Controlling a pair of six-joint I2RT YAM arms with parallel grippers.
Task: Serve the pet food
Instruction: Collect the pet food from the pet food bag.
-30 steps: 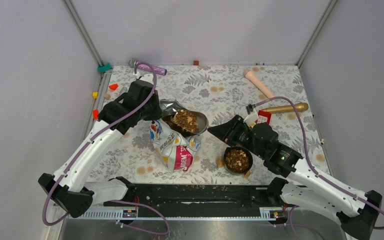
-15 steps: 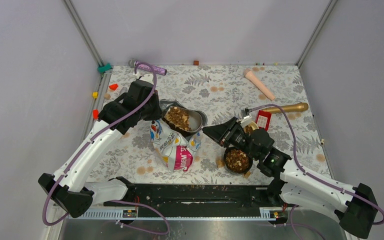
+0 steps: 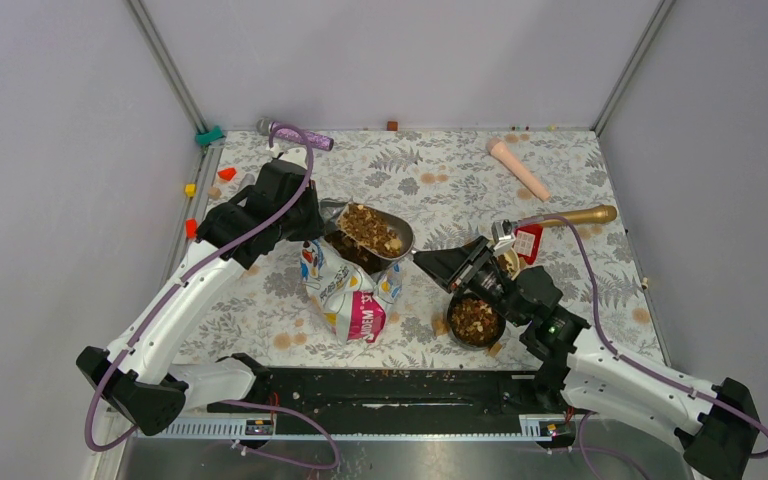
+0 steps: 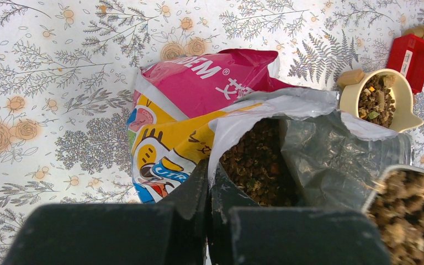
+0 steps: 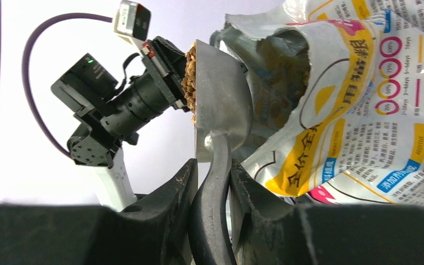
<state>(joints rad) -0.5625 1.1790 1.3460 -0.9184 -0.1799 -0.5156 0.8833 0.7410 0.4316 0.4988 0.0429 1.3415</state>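
The pet-food bag (image 3: 352, 292) stands open at mid-table, pink, yellow and white. My left gripper (image 3: 310, 222) is shut on the bag's white rim (image 4: 221, 141), holding the mouth open, and pet food (image 4: 256, 165) shows inside. A metal scoop (image 3: 378, 230) heaped with pet food (image 5: 189, 83) hangs over the bag's mouth. My right gripper (image 5: 215, 176) is shut on the scoop's silver handle. A black bowl (image 3: 475, 320) holding kibble sits on the table under the right wrist. A cream cup (image 4: 383, 99) also holding kibble stands beyond the bag.
A red box (image 3: 527, 240) lies beside the cream cup. A gold handle (image 3: 570, 216) and a pink cone (image 3: 518, 168) lie at the back right, a purple tool (image 3: 300, 135) at the back left. Small coloured blocks (image 3: 225, 173) dot the left edge. Small wooden blocks lie beside the bowl.
The scoop dipped and tilted in the bag's mouth, then came up level and heaped. The right arm turned at the wrist. The left gripper kept its hold on the bag.
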